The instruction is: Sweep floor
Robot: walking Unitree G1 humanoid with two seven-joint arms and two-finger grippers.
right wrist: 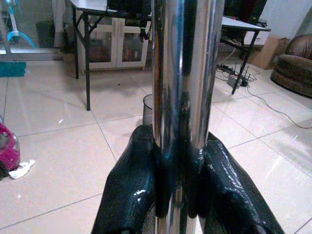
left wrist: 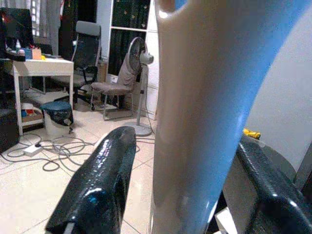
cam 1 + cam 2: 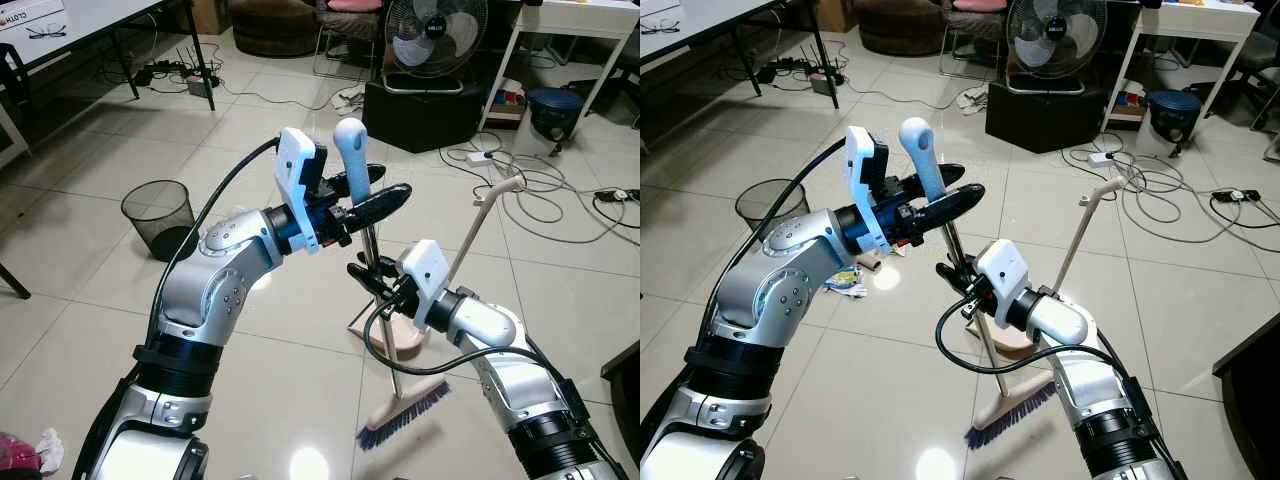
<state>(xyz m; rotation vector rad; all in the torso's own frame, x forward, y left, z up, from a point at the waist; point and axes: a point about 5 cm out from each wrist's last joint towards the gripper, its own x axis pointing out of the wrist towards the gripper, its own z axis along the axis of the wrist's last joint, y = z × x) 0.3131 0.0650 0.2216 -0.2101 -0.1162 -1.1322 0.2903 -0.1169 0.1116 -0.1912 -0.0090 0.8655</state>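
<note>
On the pale tiled floor [image 3: 90, 330] before the robot, a broom [image 3: 372, 250] stands nearly upright, its blue-bristled head [image 3: 405, 412] resting on the tiles between the two arms. The left hand [image 3: 372, 198] is raised at the top of the broom, its black fingers [image 2: 100, 187] set to either side of the light blue grip [image 3: 351, 158]; in the left wrist view a narrow gap shows between the grip and each finger, so whether they press it cannot be told for sure. Lower down, the right hand [image 3: 372, 274] is clamped on the shiny metal pole [image 1: 183, 87], both fingers tight against it. Just behind the broom head a beige dustpan [image 3: 400, 338] sits on the floor with its long handle [image 3: 480, 225] leaning up and away to the right. A black mesh wastebasket [image 3: 160, 218] stands well apart to the left, with open tiles between it and the broom. Some litter [image 3: 845, 281] lies on the floor near the left arm. Farther back, a standing fan [image 3: 435, 35] rests on a black box [image 3: 425, 112], loose cables [image 3: 540, 185] sprawl across the tiles to the right, and a tabletop [image 3: 75, 28] on black legs borders the far left.
</note>
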